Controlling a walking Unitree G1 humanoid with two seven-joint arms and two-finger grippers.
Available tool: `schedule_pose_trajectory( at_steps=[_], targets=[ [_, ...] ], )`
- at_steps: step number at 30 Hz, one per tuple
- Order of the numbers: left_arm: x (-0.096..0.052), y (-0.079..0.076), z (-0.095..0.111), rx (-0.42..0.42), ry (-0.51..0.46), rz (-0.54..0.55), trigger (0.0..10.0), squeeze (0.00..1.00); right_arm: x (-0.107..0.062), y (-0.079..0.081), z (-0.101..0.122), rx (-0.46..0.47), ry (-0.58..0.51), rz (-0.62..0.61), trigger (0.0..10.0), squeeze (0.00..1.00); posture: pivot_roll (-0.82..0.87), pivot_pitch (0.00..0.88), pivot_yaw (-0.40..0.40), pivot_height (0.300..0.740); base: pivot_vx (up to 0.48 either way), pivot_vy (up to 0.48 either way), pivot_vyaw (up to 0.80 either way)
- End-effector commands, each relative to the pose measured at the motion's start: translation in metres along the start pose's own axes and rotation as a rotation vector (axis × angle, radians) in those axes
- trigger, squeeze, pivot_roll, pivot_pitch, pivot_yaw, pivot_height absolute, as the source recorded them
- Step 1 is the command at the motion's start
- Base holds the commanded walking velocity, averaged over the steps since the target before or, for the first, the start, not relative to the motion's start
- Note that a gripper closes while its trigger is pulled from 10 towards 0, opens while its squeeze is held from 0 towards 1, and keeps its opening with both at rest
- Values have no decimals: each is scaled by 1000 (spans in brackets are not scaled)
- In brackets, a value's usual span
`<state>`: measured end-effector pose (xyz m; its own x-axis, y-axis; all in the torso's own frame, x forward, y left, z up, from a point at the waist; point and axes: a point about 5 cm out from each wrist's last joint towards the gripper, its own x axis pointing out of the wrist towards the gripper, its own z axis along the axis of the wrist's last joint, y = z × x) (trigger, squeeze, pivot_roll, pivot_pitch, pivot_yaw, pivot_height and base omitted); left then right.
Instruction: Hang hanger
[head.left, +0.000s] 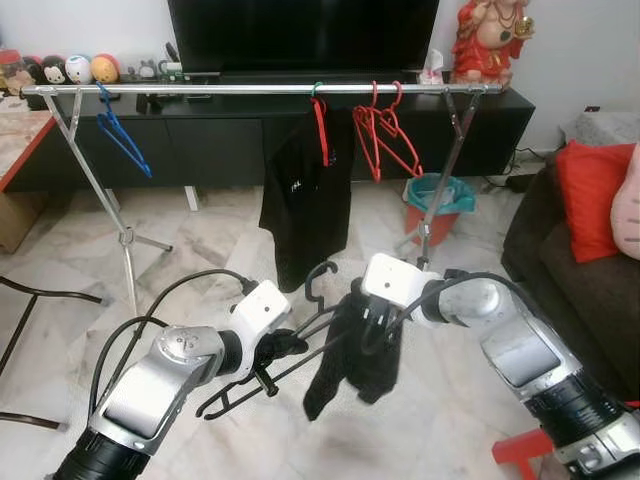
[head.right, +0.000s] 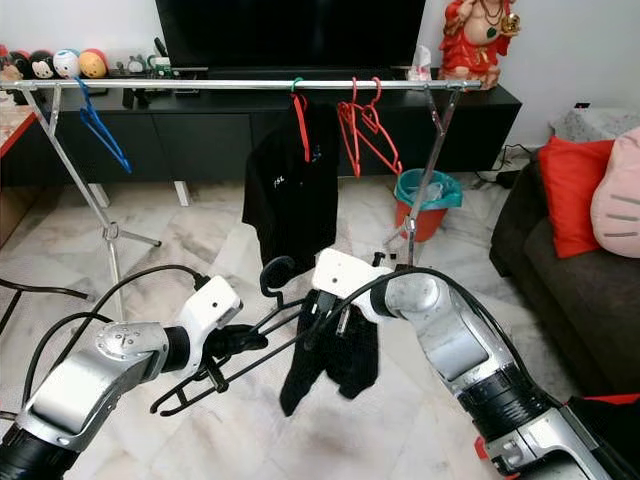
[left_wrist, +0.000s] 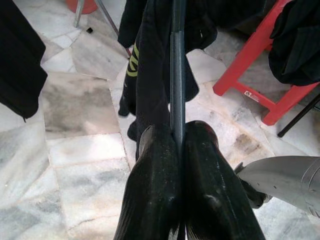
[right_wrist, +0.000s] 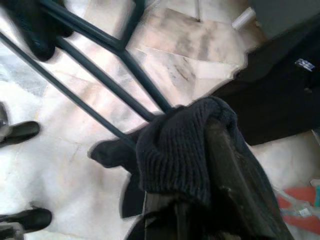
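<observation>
A black hanger (head.left: 262, 378) floats low in front of me, its hook (head.left: 318, 275) pointing up toward the rail. My left gripper (head.left: 272, 362) is shut on its upper bar, with both fingers (left_wrist: 155, 190) pressed against it. A black knit garment (head.left: 362, 362) is draped over the hanger's right end. My right gripper (head.left: 372, 322) is shut on that garment (right_wrist: 175, 150), beside the hanger bars (right_wrist: 95, 72). Farther back, the silver clothes rail (head.left: 250, 89) carries a blue hanger (head.left: 122, 132), a black shirt (head.left: 305, 205) on a red hanger, and two bare red hangers (head.left: 385, 140).
Behind the rail stands a black TV cabinet (head.left: 220, 140). A teal-and-red bucket (head.left: 438, 203) sits by the rail's right leg. A dark sofa with a red cushion (head.left: 590, 190) lines the right side. A red stool (head.left: 520, 450) stands near my right arm, on marble floor.
</observation>
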<state>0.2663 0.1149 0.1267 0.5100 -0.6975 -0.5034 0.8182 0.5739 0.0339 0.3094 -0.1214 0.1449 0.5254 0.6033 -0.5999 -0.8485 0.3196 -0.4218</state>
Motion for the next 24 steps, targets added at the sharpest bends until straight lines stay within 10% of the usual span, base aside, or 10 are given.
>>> schedule_pose_trajectory(
  at_steps=[1,6,13,18,24],
  targets=[
    [-3,2,20,36,-107,1,10000,0,5,17,14,-24,-61,103,10000,0,77,0,-53,740,0,0,0],
    [-1,20,29,30,-159,165,10000,0,4,28,21,-24,-78,152,10000,0,81,0,-59,740,0,0,0],
    [-14,58,33,20,-163,465,10000,0,3,2,5,30,40,-32,10000,0,80,0,-58,740,0,0,0],
    [-12,1,36,45,-241,-44,10000,0,4,5,6,25,40,-27,10000,0,83,0,-58,740,0,0,0],
    [-18,-10,29,27,-223,-159,10000,0,5,3,7,20,38,-30,10000,0,88,0,-59,740,0,0,0]
  ],
)
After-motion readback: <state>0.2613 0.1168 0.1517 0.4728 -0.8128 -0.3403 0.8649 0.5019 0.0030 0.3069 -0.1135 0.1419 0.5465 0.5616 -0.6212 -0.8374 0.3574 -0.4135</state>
